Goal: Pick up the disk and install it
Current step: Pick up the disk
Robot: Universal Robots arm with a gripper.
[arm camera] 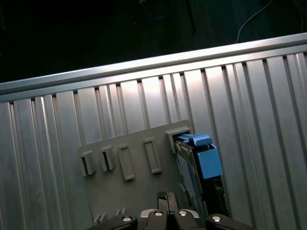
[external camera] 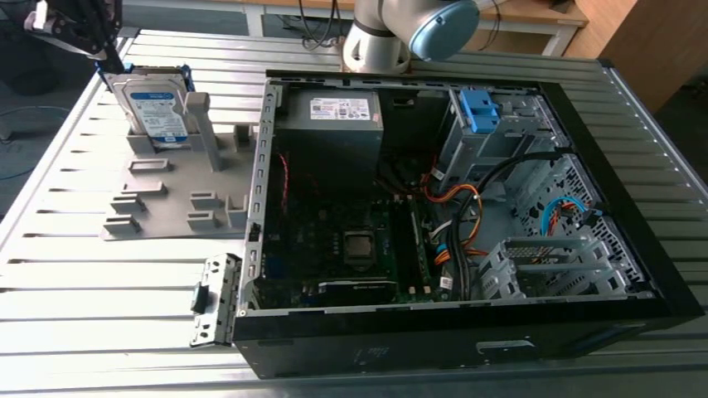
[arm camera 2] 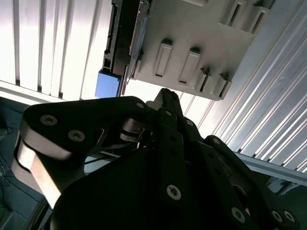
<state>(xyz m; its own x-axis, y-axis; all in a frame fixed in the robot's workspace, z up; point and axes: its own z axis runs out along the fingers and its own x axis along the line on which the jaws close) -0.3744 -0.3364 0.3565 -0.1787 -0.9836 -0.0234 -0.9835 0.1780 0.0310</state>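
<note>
The slatted metal table (external camera: pixel 66 315) carries an open computer case (external camera: pixel 443 352) across the exterior view's centre and right, with a grey holder plate (external camera: pixel 166 199) on the exterior view's left. The disk (external camera: pixel 155 112) stands on edge in the plate's far slot, upper left of the frame, long axis upright. The gripper (external camera: pixel 111 58) hangs just above its top corner. In the first wrist view the jaws look drawn together and empty, and the disk's thin edge lies beside them, not between.
</note>
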